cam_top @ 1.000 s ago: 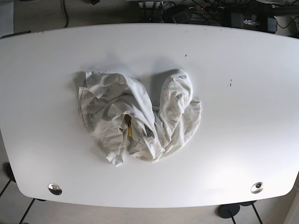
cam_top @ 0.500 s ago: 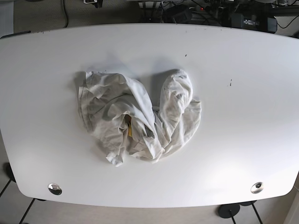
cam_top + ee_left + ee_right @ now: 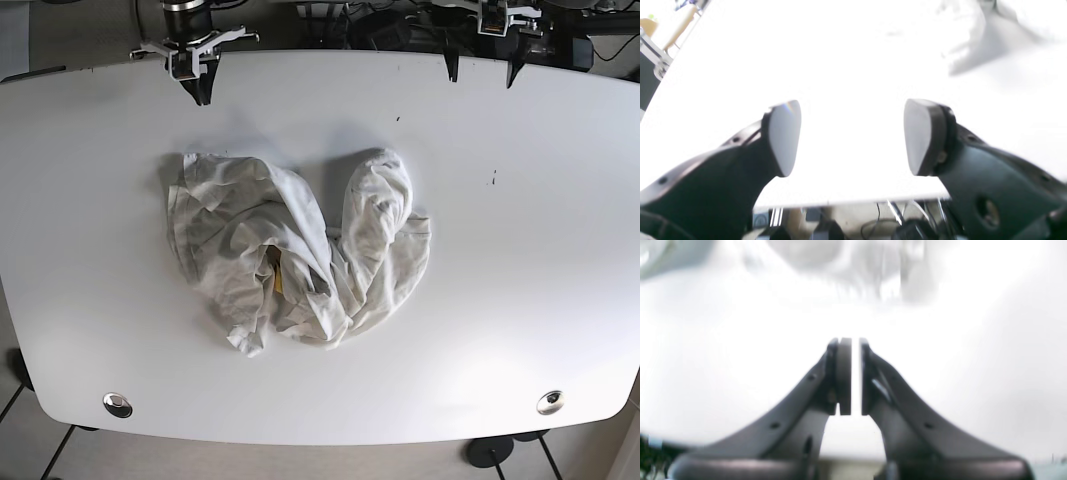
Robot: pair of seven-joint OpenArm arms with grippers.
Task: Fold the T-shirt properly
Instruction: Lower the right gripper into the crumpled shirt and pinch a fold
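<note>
Base view, T-shirt (image 3: 300, 250): we saw it crumpled in a heap near the middle of the white table (image 3: 520, 300), with two rounded lobes at 11 and 1 o'clock of the heap and a narrow tail at 7 o'clock; a small yellow patch showed in a fold near its centre.
Base view, right gripper (image 3: 200, 92): we found it at 11 o'clock from the heap, over the far edge of the table, well apart from the cloth, fingers drawn close together.
Base view, left gripper (image 3: 481, 72): we saw it at 1 o'clock from the heap, also at the far edge, its two fingers spread wide and holding nothing.
Base view, table fittings: we noted two round metal discs (image 3: 117, 404) set in the near corners, at 7 and 5 o'clock.
Left wrist view, left gripper (image 3: 850, 136): we saw the two pads well apart, bare table between them, nothing gripped.
Left wrist view, T-shirt (image 3: 987, 36): we made out a blurred pale fold at 1 o'clock, far from the fingers.
Left wrist view, cables (image 3: 887, 223): we saw dark clutter below the table edge at 6 o'clock.
Right wrist view, right gripper (image 3: 855, 376): we saw the pads nearly together with only a thin slit of light between, gripping nothing.
Right wrist view, T-shirt (image 3: 846, 270): we saw it blurred at 12 o'clock, apart from the fingertips.
</note>
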